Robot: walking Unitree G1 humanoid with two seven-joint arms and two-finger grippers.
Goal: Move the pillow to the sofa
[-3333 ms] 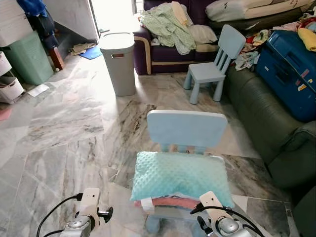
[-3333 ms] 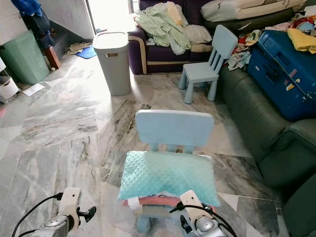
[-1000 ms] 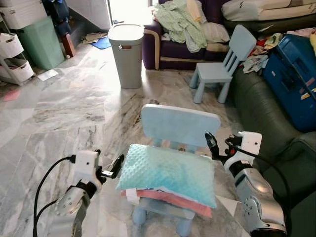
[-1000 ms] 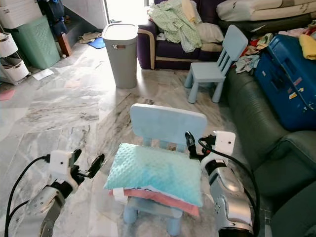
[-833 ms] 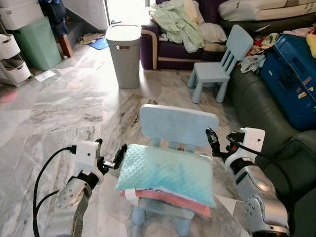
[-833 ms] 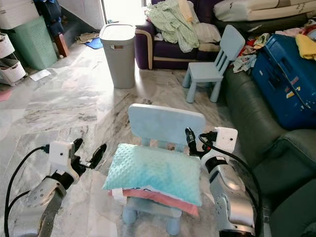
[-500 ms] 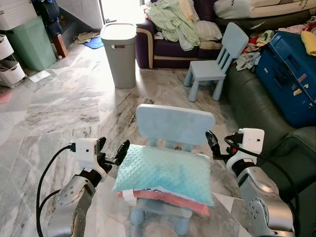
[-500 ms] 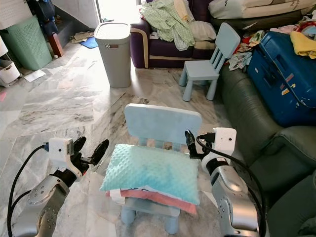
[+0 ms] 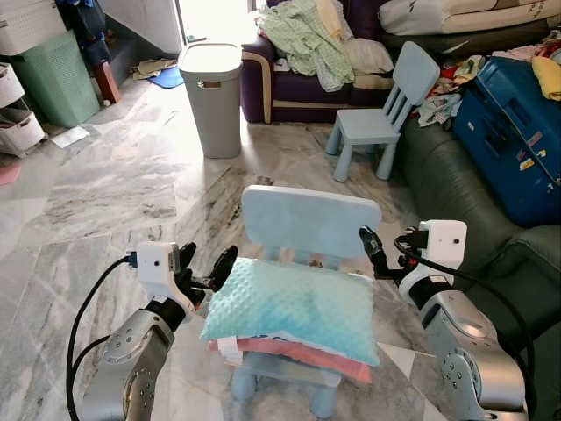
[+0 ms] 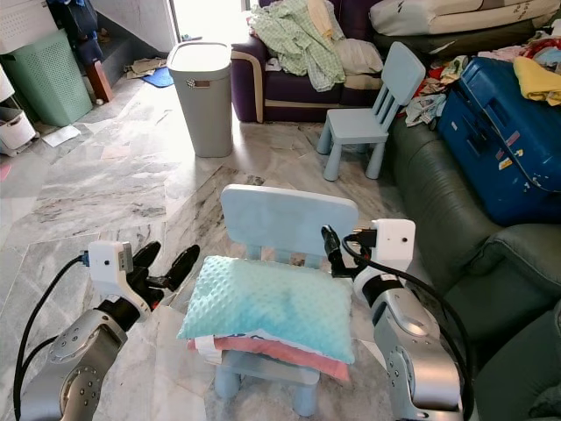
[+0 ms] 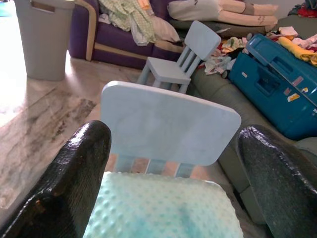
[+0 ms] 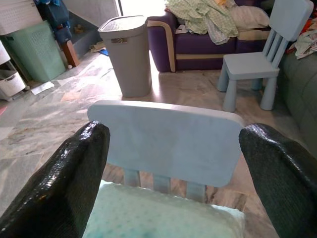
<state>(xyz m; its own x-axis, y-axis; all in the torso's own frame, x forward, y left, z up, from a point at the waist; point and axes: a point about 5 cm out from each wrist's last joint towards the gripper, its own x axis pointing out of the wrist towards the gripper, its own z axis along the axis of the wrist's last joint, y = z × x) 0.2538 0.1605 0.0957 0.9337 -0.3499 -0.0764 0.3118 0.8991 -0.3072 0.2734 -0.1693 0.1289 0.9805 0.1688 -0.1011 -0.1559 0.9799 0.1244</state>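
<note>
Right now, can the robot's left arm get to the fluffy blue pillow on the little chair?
Probably yes. The left tool is open right beside the pillow, at its near end, with nothing between them. The pillow lies on top of the chair, uncovered.

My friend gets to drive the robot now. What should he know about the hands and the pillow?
Left gripper: open, at the pillow's left end, not holding it.
Right gripper: open, at the pillow's right back corner, by the chair back.
Pillow: teal, lying on a pink cushion on the small blue chair.
Sofa: dark green, on the robot's right, with a blue suitcase on it.
Done: both grippers are in place on either side.
Left: close on the pillow, lift it, carry it to the sofa.
</note>
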